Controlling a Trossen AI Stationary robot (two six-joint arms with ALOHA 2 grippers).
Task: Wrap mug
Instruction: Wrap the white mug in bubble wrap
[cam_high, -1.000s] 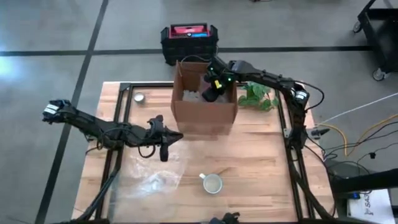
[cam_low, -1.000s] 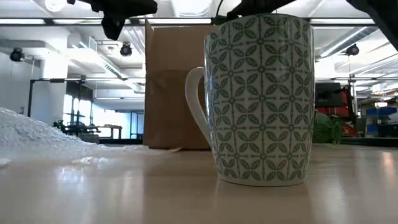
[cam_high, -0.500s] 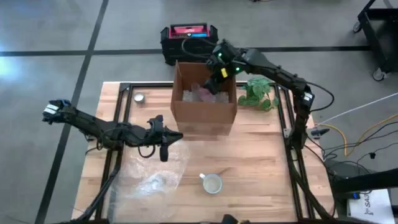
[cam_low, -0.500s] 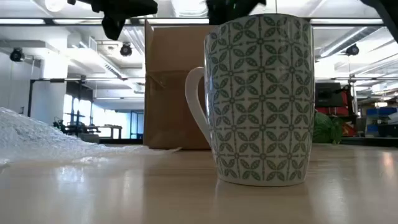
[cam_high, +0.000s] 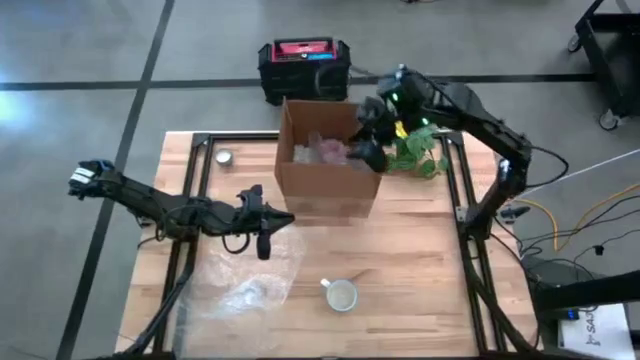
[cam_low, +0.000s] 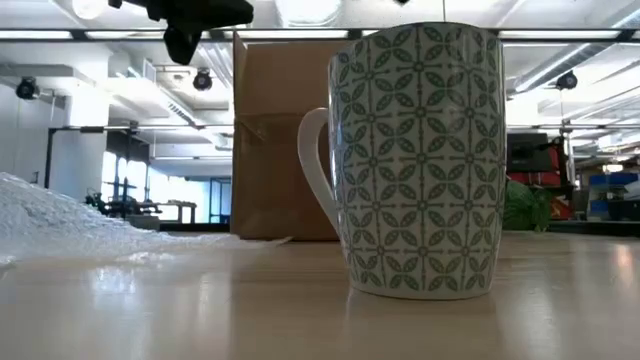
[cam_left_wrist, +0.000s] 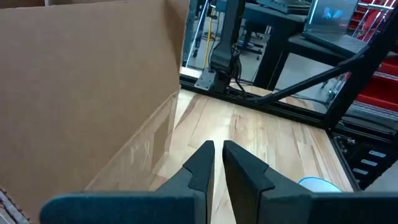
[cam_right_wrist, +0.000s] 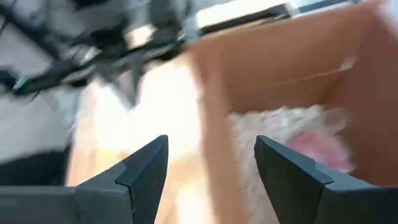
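One mug (cam_high: 341, 295), white with a green leaf pattern, stands upright on the wooden table (cam_high: 420, 250) near its front edge, handle toward the sheet of bubble wrap (cam_high: 245, 280) that lies flat just beside it on the left arm's side; in the low view the mug (cam_low: 415, 160) fills the middle of the picture with its handle on the side of the crumpled wrap (cam_low: 60, 215). Behind the mug, well apart from it, sits an open cardboard box (cam_high: 330, 185) with pale packing and something pinkish inside. The left gripper (cam_high: 264, 243) hangs above the table between the box and the bubble wrap, its two fingers (cam_left_wrist: 202, 163) drawn almost together with only a thin slit between them and nothing held. The right gripper (cam_high: 372, 152) hovers at the box's right rim, over its near right corner, and its fingers (cam_right_wrist: 146, 168) are spread wide apart and empty, looking down into the box (cam_right_wrist: 292, 93). Beside that arm a green leafy plant (cam_high: 415, 152) lies on the table. A small round metal piece (cam_high: 224, 157) rests near the far left corner of the table, and a black and red case (cam_high: 305, 65) stands on the floor beyond the box.
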